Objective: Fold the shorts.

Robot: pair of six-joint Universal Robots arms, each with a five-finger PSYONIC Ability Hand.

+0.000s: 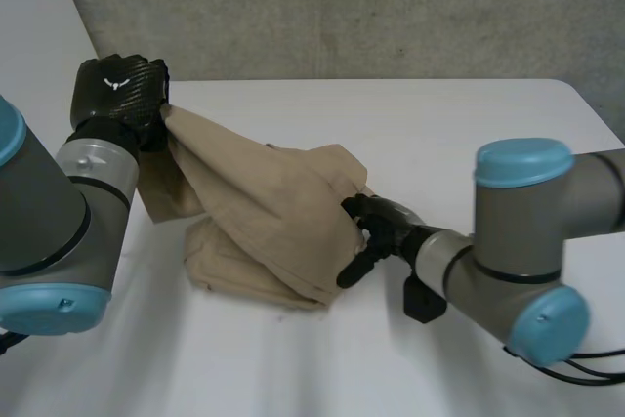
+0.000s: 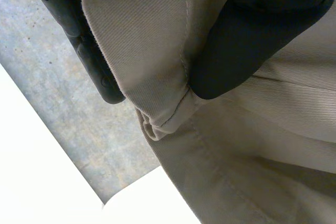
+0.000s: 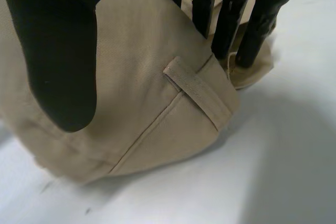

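Soft, light tan shorts lie bunched on the table and will likely sag. The left hand pinches a raised hem and the right hand pinches the waistband, both seemingly firm, seamed holds.

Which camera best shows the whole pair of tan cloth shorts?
The head view: the tan cloth shorts show whole, bunched on the white table, the left hand holding one end up. The left wrist view shows a pinched hem; the right, a belt loop.
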